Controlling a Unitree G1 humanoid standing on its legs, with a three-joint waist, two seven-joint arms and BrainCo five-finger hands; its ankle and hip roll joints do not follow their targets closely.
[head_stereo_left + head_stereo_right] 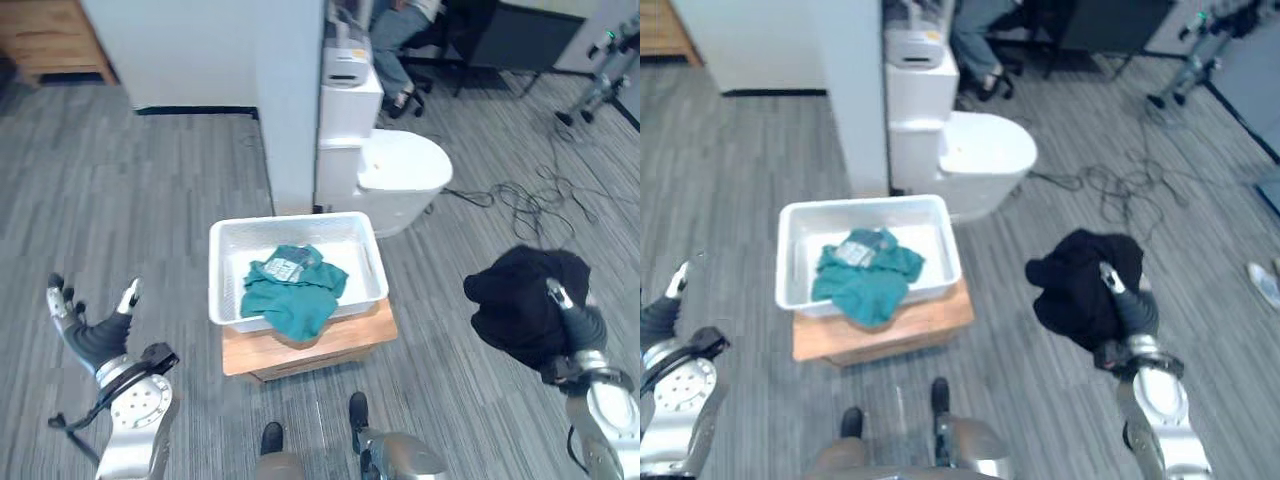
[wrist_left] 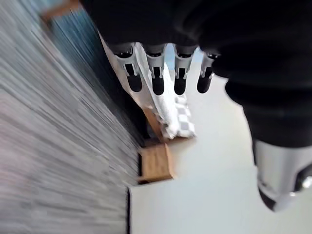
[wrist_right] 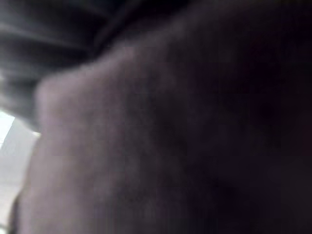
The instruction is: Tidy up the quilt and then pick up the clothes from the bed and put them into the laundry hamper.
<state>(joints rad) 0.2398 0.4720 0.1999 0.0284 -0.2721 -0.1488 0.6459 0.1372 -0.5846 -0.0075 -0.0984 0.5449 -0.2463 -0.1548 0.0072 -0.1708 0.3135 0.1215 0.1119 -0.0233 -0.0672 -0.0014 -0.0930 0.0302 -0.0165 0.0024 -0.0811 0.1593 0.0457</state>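
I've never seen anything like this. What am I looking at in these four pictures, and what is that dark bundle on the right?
You are looking through a humanoid robot's own cameras. The two wide pictures come from its head, looking down at the floor ahead; the two close ones come from cameras on its wrists. In front of it a white plastic laundry basket sits on a low wooden stand, with a crumpled teal garment already inside. The dark bundle is a black piece of clothing clutched in the robot's right hand, held over the floor to the right of the basket; up close it covers that wrist's camera. The left hand holds nothing, fingers straight. A white toilet stands behind the basket.
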